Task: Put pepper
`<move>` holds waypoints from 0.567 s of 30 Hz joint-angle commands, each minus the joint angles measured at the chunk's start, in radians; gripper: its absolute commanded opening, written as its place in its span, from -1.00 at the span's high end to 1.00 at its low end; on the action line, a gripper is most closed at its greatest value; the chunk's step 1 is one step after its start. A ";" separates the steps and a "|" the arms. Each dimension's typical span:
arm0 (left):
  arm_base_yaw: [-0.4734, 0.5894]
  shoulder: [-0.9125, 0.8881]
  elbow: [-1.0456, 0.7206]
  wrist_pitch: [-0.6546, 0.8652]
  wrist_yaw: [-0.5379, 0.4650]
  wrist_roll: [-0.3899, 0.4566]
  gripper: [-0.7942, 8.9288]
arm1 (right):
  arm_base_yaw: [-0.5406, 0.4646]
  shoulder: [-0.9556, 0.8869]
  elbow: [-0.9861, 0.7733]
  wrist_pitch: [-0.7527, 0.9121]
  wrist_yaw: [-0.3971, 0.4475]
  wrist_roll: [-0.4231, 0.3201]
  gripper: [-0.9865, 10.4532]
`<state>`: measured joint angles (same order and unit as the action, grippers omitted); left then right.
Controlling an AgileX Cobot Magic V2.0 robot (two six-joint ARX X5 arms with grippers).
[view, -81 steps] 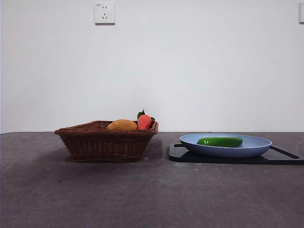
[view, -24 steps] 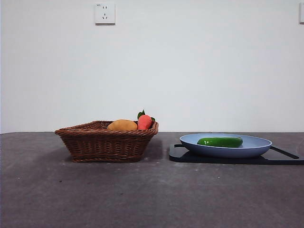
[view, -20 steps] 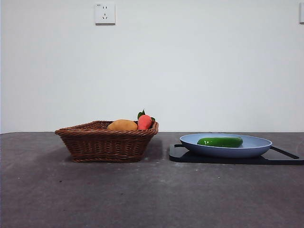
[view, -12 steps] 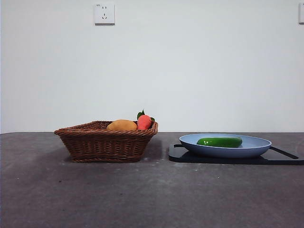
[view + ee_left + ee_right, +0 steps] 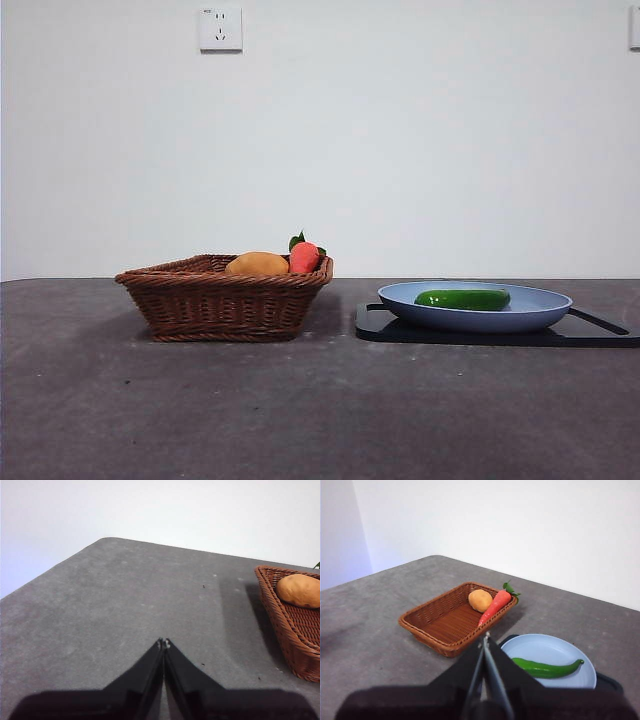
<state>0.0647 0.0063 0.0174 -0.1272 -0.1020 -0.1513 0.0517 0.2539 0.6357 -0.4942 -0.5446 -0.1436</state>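
Lying lengthwise in the blue plate (image 5: 545,310), resting on its long side, touched by nothing: pepper (image 5: 462,298), green and glossy, slightly curved, stem end tapering toward the rim in the right wrist view (image 5: 547,669). Sitting low in the shallow dish and so unlikely to roll off. Under the plate, a black board (image 5: 380,325) with a handle sticking out at one side, probably there to give the plate a steady base.

Standing just beside the board but apart from it: wicker basket (image 5: 225,297), open-topped with sloping walls. Holding a round yellow-orange fruit (image 5: 480,600) and a red-orange carrot-like piece (image 5: 494,606) with green leaves, both pushed to the far end, leaving most of the woven floor bare. Room enough there, by the look of it, for something long.

Hovering high above the table, aimed between basket and plate: right gripper (image 5: 485,639), jaws closed tip to tip, nothing between them. Placed well, seemingly, to come down on the pepper. Parked over bare tabletop off to the basket's side: left gripper (image 5: 163,642), jaws likewise pressed together and empty, apparently waiting. Neither visible in the front view.

Task not yet begun; opening the jaws needed first.
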 commanded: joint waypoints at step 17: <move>0.003 -0.004 -0.011 0.007 0.001 -0.006 0.82 | 0.003 -0.209 -0.459 0.471 0.343 0.221 0.81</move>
<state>0.0647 0.0063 0.0174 -0.1272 -0.1020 -0.1509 0.0521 0.0483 0.1883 -0.0280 -0.2089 0.0711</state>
